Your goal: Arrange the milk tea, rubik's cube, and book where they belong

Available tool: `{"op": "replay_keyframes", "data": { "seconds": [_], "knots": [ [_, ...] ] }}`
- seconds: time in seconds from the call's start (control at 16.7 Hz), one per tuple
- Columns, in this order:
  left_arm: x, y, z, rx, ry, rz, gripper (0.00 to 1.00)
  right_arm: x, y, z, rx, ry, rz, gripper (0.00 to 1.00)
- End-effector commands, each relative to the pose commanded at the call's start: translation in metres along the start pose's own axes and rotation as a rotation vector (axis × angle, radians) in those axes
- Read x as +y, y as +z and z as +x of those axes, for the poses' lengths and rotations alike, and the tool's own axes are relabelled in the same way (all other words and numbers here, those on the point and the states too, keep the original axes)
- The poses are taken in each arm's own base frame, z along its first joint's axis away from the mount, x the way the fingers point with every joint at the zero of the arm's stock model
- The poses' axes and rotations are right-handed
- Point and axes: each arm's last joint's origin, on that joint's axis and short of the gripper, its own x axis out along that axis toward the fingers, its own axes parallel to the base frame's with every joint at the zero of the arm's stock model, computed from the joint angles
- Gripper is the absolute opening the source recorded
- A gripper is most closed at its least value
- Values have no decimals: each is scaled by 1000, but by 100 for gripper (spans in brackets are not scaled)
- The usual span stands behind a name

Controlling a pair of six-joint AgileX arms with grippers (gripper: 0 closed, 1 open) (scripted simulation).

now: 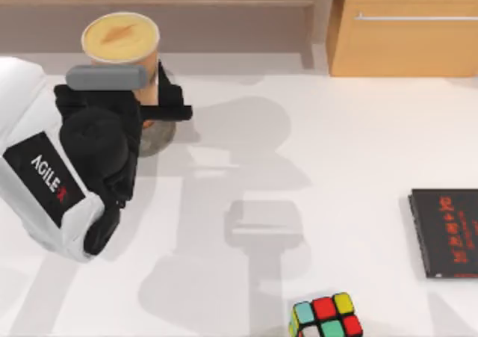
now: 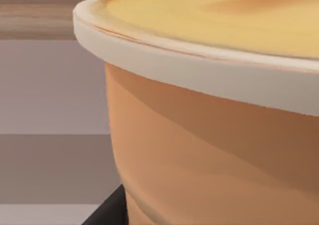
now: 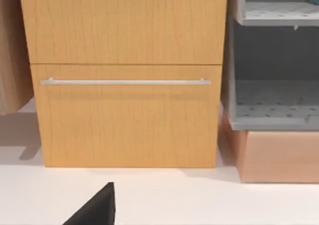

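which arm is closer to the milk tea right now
Left. The left gripper is right at the milk tea at the table's far left; the right gripper faces the wooden drawer cabinet, well away.

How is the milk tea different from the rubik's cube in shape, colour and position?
The milk tea is a round, tapered cup; the rubik's cube is a small box with flat faces. The milk tea is orange-tan with a pale yellow lid; the cube has black edges and red, yellow, green and light-blue squares. The milk tea stands at the far left with the left gripper at it; the cube lies alone at the near edge. Both are on the white table.
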Motion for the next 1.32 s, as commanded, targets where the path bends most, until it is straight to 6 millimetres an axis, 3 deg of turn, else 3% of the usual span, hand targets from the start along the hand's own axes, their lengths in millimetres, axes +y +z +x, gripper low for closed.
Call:
{"op": "replay_keyframes", "data": {
  "seconds": [0.48, 1.08, 1.32],
  "knots": [
    [0, 0, 0, 0, 0, 0, 98, 0, 0, 0, 0, 0, 0, 100],
    [1, 0, -1, 0, 2, 1, 100, 0, 0, 0, 0, 0, 0, 100],
    [1, -1, -23, 4, 6, 4, 100, 0, 0, 0, 0, 0, 0, 100]
  ]
}}
